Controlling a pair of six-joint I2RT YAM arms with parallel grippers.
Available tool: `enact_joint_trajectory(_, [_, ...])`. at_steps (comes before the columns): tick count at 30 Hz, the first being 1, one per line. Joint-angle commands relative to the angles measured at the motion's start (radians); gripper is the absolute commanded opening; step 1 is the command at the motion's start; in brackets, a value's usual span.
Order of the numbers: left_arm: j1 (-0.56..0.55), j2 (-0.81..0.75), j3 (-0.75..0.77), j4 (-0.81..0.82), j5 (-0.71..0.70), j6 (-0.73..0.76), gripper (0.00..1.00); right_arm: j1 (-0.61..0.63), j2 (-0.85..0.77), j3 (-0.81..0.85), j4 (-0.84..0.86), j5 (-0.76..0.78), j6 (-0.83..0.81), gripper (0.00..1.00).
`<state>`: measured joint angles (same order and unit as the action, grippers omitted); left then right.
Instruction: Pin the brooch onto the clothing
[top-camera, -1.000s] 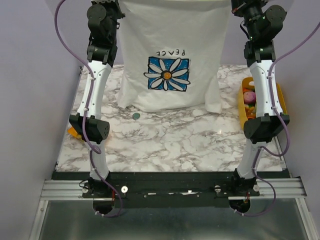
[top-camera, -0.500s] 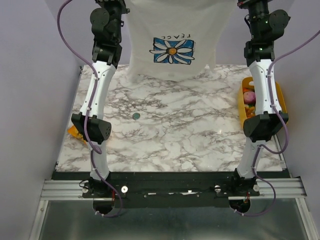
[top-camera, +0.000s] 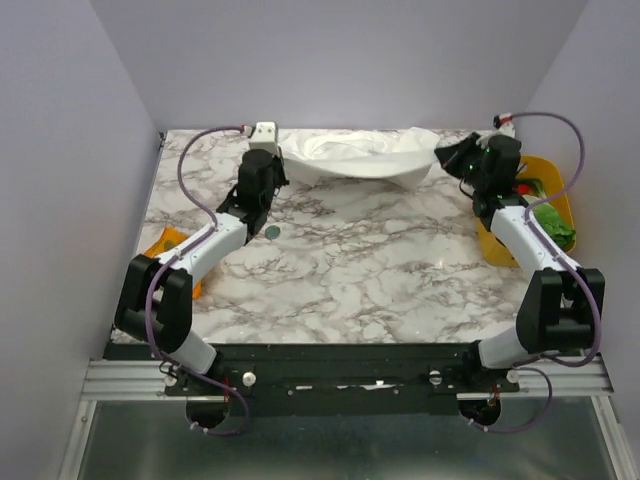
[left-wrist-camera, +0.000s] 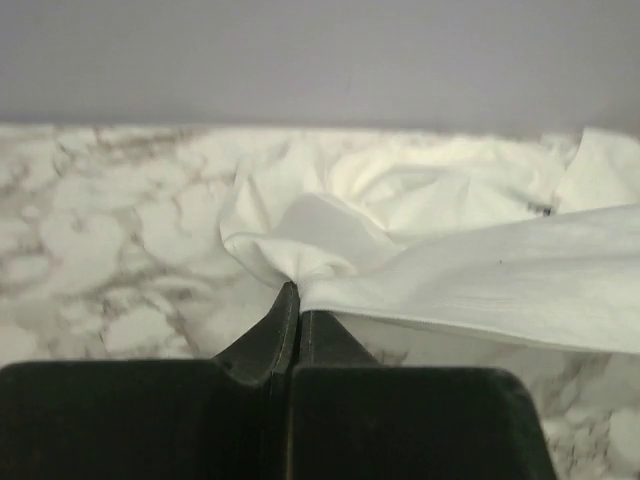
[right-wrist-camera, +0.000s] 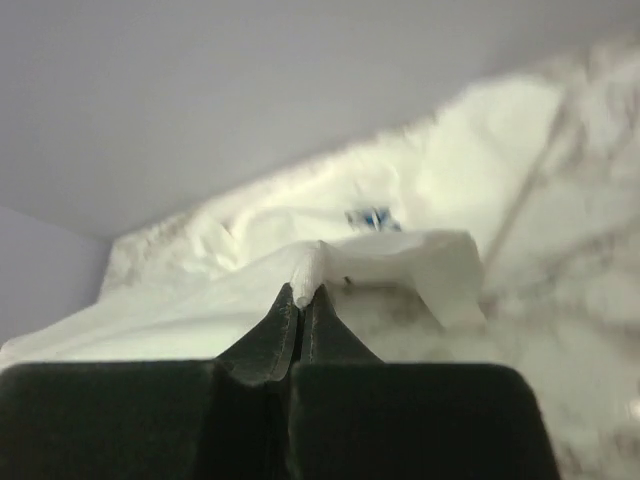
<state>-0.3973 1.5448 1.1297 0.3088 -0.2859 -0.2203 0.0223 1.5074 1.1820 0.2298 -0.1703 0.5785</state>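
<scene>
Both clamped fully shut on shirt (left-wrist-camera: 480, 280) folds, shown close by wrist views: left gripper (left-wrist-camera: 293, 292), right gripper (right-wrist-camera: 303, 297). From above only: brooch (top-camera: 272, 231) lying free on near side of left gripper; arms stretched low and forward, shirt slung between grippers.

T-shirt (top-camera: 350, 160): 1 | brooch (top-camera: 272, 231): 1 | arms (top-camera: 215, 240) (top-camera: 520, 228): 2 | yellow bin (top-camera: 563, 188): 1 | orange packet (top-camera: 160, 247): 1

White marble-patterned table (top-camera: 350, 290) with grey veining, boxed in by plain pale lilac walls (top-camera: 350, 60) along far, left and right edges. Black bar (top-camera: 350, 355) and ribbed aluminium rail (top-camera: 120, 380) along near edge; dull grey metal sheet (top-camera: 330, 450) below. Soft, even light throughout.
</scene>
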Motion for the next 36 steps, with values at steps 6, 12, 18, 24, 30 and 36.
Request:
enact_joint_trajectory(6, [-0.15,-0.184,-0.247,-0.049,-0.053,-0.122,0.0,-0.002,-0.234,-0.361,-0.196,-0.002,0.11,0.01])
enact_joint_trajectory(12, [-0.192,-0.301,-0.411,-0.157,-0.114,-0.189,0.0,-0.004,-0.442,-0.512,-0.362,0.014,0.106,0.01])
enact_joint_trajectory(18, [-0.255,-0.387,-0.499,-0.333,-0.111,-0.28,0.0,-0.004,-0.541,-0.571,-0.57,0.002,0.126,0.01])
enact_joint_trajectory(24, [-0.327,-0.426,-0.524,-0.517,-0.11,-0.424,0.0,-0.004,-0.644,-0.562,-0.777,0.005,0.129,0.01])
enact_joint_trajectory(30, [-0.379,-0.494,-0.544,-0.67,-0.128,-0.565,0.0,-0.004,-0.696,-0.513,-0.961,0.017,0.112,0.01])
enact_joint_trajectory(36, [-0.403,-0.551,-0.522,-0.825,-0.104,-0.643,0.0,-0.004,-0.714,-0.522,-1.08,0.002,0.107,0.01])
